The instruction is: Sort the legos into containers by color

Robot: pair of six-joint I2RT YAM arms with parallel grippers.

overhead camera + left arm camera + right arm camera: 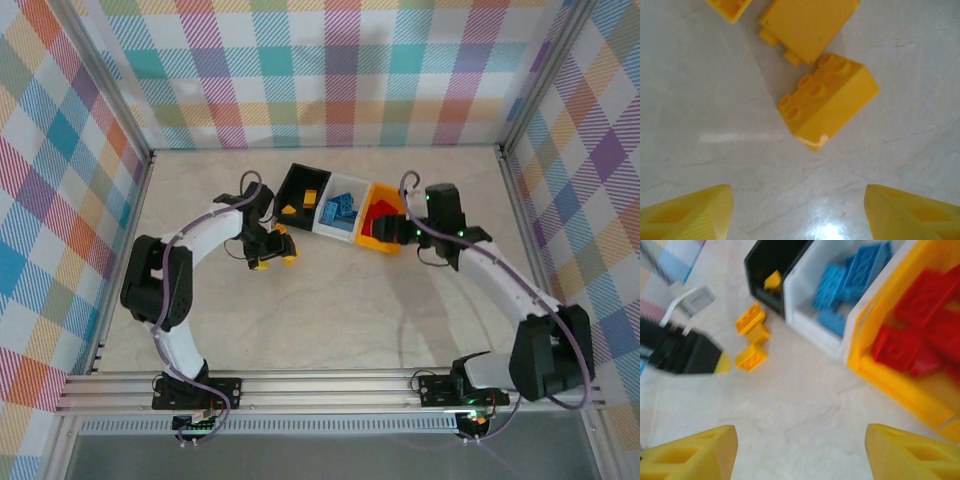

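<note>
My left claw [798, 212] stands apart, a small yellow plastic brick [827, 102] just ahead. My right claw [800, 452] stands apart near the yellow-orange plastic bin [900, 385].

Three bins [337, 232] stand side by side in a slanted row at the far middle of the worktop [330, 320], each with legos [343, 210] in it. Three loose legos [751, 320] lie close together on the worktop, just before the leftmost bin [295, 185].
</note>
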